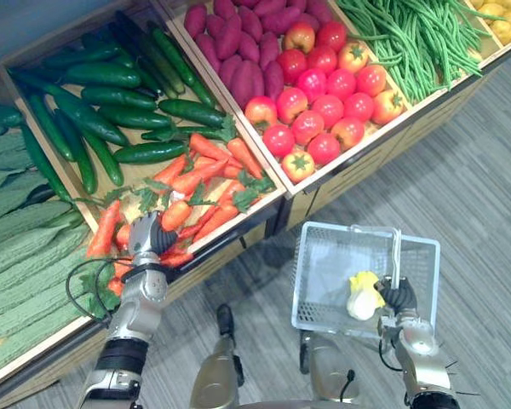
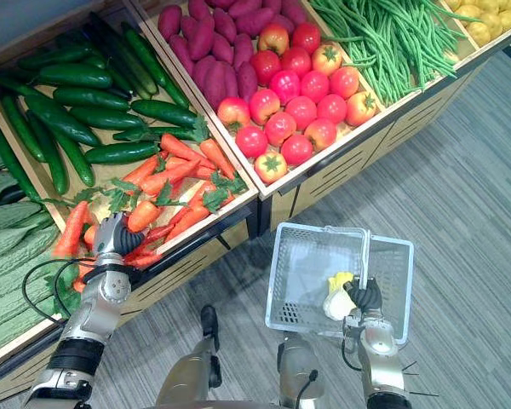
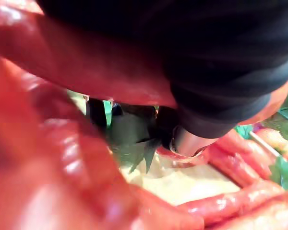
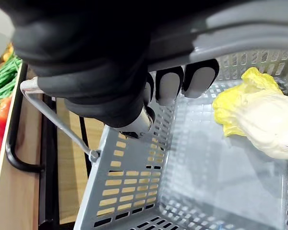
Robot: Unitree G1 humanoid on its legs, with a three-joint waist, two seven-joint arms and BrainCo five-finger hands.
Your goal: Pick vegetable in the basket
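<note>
At 5 o'clock in your head view, your right hand (image 1: 399, 296) is curled tight round the handle (image 1: 397, 251) of the grey basket (image 1: 317, 281). A pale yellow cabbage (image 1: 364, 295) lies inside the basket, just beside that hand.

At 8 o'clock, your left hand (image 1: 146, 237) is down among the carrots (image 1: 206, 170) at the near edge of the produce stand (image 1: 366, 166). Its fingers are buried between them, pinching one.

Farther back, cucumbers (image 1: 102, 102) lie at 10 o'clock, purple sweet potatoes (image 1: 238, 51) at 12, tomatoes (image 1: 324, 94) at 1 and green beans (image 1: 409, 34) at 2.
</note>
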